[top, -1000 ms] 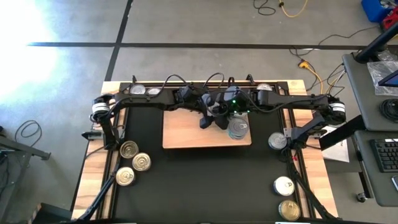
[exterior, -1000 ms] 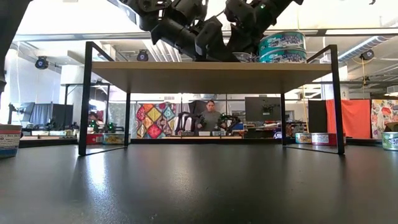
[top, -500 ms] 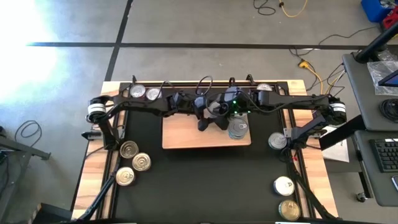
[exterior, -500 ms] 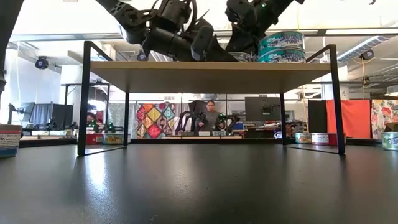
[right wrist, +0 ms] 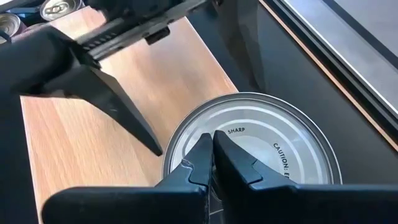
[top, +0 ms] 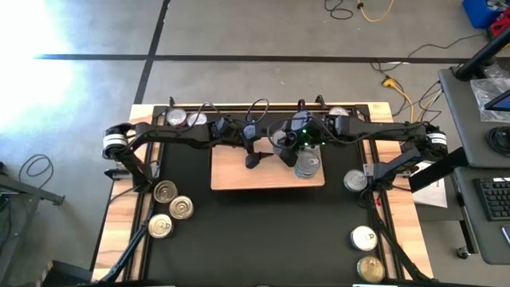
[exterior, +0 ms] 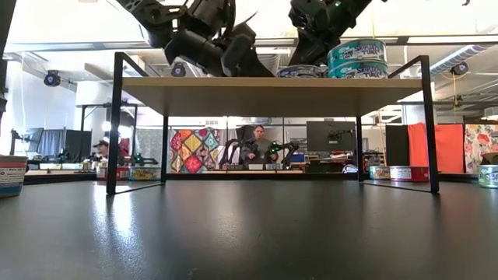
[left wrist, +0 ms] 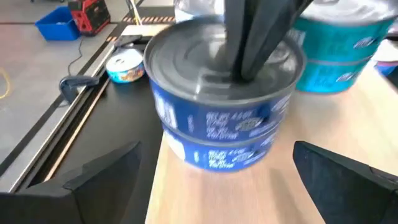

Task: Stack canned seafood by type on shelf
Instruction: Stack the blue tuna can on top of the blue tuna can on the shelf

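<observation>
The right gripper (right wrist: 211, 146), fingers pressed together, rests its tips on a blue-labelled tin's (left wrist: 224, 106) silver lid, holding nothing. The left gripper (top: 253, 158), jaws wide and empty, hovers just beside. This stack stands on the pale wooden shelf (top: 239, 174), next to teal tins (exterior: 356, 58). Rigid, smooth-sided and probably slippery, a tin seems best clasped across its round wall.

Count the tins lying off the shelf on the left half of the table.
5: two silver-lidded tins at the mat's far-left corner, three gold-lidded tins clustered along its left edge; the left arm may hide others.
</observation>
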